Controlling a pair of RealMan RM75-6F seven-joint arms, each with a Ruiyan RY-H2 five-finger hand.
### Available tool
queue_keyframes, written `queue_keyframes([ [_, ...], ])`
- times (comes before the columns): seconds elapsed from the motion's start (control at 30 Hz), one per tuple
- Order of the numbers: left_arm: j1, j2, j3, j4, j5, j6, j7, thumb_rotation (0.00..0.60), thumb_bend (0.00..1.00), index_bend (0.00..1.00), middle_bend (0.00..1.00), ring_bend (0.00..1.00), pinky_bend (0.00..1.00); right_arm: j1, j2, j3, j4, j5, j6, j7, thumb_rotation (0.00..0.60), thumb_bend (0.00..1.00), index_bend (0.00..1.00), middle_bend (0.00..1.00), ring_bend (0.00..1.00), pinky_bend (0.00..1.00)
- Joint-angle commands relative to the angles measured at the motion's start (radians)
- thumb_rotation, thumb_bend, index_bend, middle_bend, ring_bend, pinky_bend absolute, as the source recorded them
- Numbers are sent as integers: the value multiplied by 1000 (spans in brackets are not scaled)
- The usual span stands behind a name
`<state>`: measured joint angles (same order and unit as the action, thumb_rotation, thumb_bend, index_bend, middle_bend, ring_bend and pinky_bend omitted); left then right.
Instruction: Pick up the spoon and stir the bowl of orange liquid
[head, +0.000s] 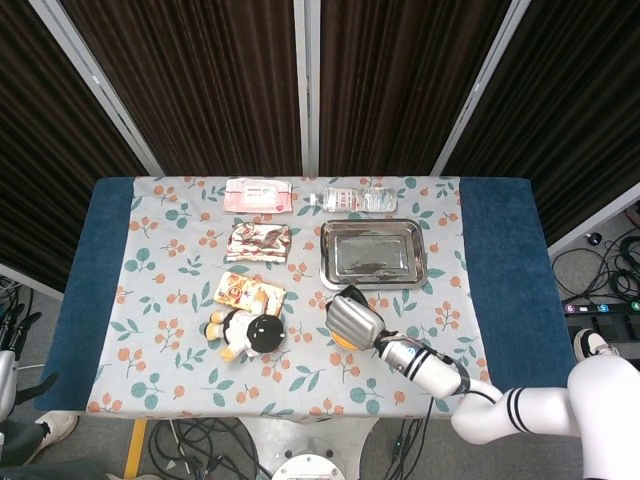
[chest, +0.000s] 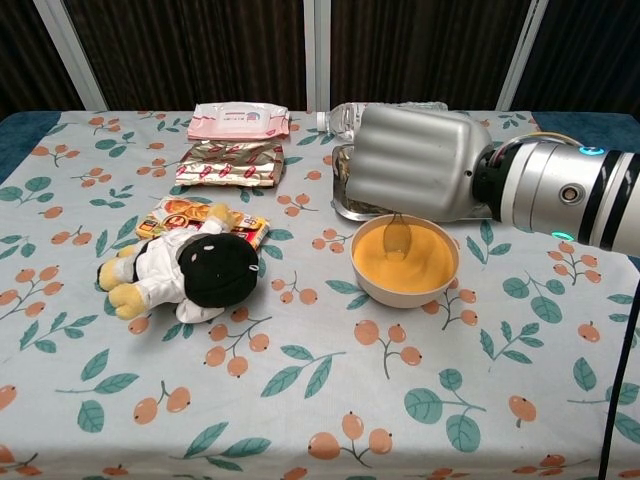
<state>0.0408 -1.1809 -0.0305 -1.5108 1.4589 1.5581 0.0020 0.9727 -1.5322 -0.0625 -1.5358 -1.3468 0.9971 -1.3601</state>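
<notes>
A white bowl (chest: 406, 286) of orange liquid stands on the tablecloth in front of the metal tray. My right hand (chest: 417, 163) hovers over its far rim and grips the spoon (chest: 397, 236), whose bowl dips into the left side of the liquid. From the head view the right hand (head: 351, 317) covers most of the bowl (head: 341, 341); the spoon is hidden there. My left hand is out of the chest view but shows at the far left edge of the head view.
A metal tray (head: 372, 253) lies behind the bowl, a water bottle (head: 350, 200) behind that. A plush toy (chest: 188, 270) and a snack pack (chest: 175, 213) lie left of the bowl. A foil bag (chest: 231, 162) and pink wipes (chest: 240, 121) sit further back.
</notes>
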Motion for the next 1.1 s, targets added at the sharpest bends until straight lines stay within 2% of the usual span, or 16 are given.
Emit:
queue_keyframes([
  [0.03,1,0,1,0,1,0,-1,600,57,208,142,117,134,-12,-35,25,33,62,1,-84,600,537,874,1000,1000,1000],
  [0.17,3,1,1,0,-2,1,-5,600,58,208,142,117,134,-16,-51,42,51,88,18,-132,600,536,874,1000,1000,1000],
  [0.3,5,2,1,0,-2,3,-7,600,57,208,142,117,134,-22,-47,50,40,54,53,-127,600,536,877,1000,1000,1000],
  [0.63,2,3,-1,-1,8,7,-8,600,57,208,142,117,134,-56,-16,37,-30,12,91,-144,600,536,907,1000,1000,1000],
  [0.77,3,5,3,-4,10,3,-13,600,58,208,142,117,134,-80,-36,45,-32,41,117,-190,600,550,966,1000,1000,1000],
  [1.1,2,8,5,-4,10,-2,-18,600,57,208,142,117,134,-101,-92,56,-21,70,132,-246,600,576,1000,1000,1000,1000],
])
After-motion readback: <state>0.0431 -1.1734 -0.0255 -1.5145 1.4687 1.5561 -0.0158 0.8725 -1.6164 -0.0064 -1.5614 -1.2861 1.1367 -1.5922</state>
